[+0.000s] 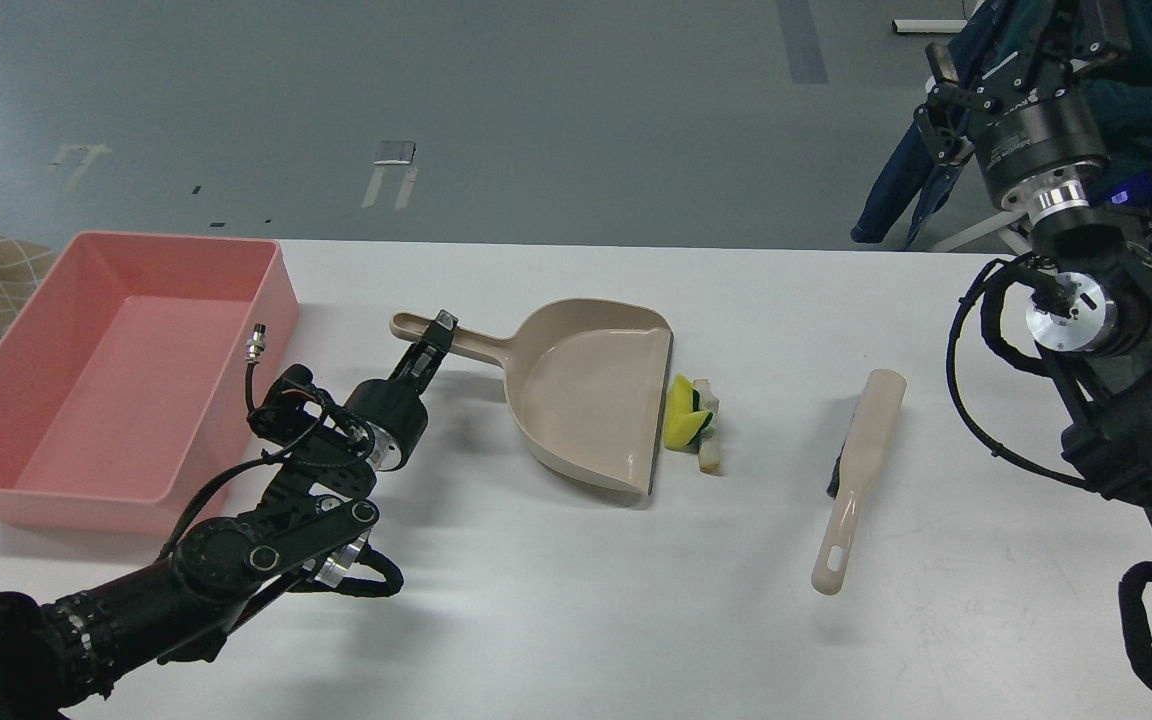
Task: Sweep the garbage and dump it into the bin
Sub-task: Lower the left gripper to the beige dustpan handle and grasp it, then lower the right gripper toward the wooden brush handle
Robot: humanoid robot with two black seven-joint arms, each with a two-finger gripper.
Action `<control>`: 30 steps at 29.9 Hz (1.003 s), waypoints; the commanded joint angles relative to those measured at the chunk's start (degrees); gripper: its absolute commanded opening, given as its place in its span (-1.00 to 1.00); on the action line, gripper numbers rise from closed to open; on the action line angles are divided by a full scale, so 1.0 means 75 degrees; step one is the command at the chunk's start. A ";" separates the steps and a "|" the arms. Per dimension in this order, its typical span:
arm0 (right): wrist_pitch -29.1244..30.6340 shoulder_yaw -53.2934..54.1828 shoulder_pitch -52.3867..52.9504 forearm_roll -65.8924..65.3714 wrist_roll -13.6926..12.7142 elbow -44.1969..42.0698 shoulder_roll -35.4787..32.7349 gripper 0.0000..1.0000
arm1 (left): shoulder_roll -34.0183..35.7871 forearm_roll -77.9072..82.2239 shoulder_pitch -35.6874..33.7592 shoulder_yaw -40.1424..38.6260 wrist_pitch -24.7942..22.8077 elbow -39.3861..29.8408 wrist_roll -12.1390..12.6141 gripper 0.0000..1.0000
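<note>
The garbage lies on the white table just right of the dustpan's lip: a yellow sponge chunk [684, 418] with a dark layer, and a pale bread piece [708, 428] touching it. The beige dustpan [586, 395] lies flat, its handle pointing left. My left gripper [439, 335] is closed around that handle. The salmon-pink bin [121, 375] stands at the far left and looks empty. My right gripper [1016, 45] is raised high at the top right, off the table, its fingers spread and empty.
A beige hand brush [861, 470] with dark bristles lies on the table right of the garbage, its handle toward me. The table's far edge [576, 245] runs behind the dustpan. A person in dark clothing sits at the top right.
</note>
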 commanded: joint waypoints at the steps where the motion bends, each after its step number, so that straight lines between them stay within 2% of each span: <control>1: -0.0001 -0.0032 -0.0001 -0.0013 0.0030 0.0008 -0.0019 1.00 | 0.0052 0.0008 -0.0068 -0.0009 0.0006 -0.0026 -0.0016 -1.00; 7: 0.0069 -0.0546 -0.0024 -0.0013 0.0030 0.0370 -0.0932 1.00 | 0.0486 -0.0003 -0.0255 -0.0009 0.0006 -0.0132 -0.0016 -1.00; 12: 0.0081 -0.1835 -0.0059 -0.0072 -0.0110 0.1400 -0.2350 1.00 | 0.0720 0.0090 -0.0279 0.0003 0.0006 -0.0448 -0.0063 -1.00; 14: 0.0093 -0.2210 -0.0071 -0.0084 -0.0332 0.1810 -0.2759 1.00 | 0.0732 0.0102 -0.0279 0.0015 0.0006 -0.0518 -0.0075 -1.00; 16: 0.0011 -0.2934 -0.0130 -0.0107 -0.0974 0.2722 -0.3694 1.00 | 0.0767 0.0114 -0.0291 0.0015 0.0006 -0.0624 -0.0075 -1.00; 19: 0.0011 -0.3942 -0.0130 -0.0119 -0.1550 0.3614 -0.4773 1.00 | 0.0931 0.0114 -0.0291 0.0015 0.0006 -0.0787 -0.0098 -1.00; 20: 0.0011 -0.3946 -0.0130 -0.0119 -0.1552 0.3617 -0.4777 1.00 | 0.0931 0.0114 -0.0291 0.0015 0.0006 -0.0788 -0.0099 -1.00; 25: 0.0011 -0.5583 -0.0118 -0.0550 -0.1646 0.5231 -0.6637 1.00 | 0.1224 0.0126 -0.0326 0.0038 0.0006 -0.1361 -0.0087 -1.00; 26: 0.0011 -0.5586 -0.0118 -0.0552 -0.1646 0.5234 -0.6640 1.00 | 0.1224 0.0126 -0.0326 0.0038 0.0006 -0.1362 -0.0087 -1.00; 30: 0.0011 -0.6311 -0.0188 -0.1534 -0.1658 0.6333 -0.7704 0.99 | 0.1236 0.0126 -0.0326 0.0038 0.0006 -0.1397 -0.0087 -1.00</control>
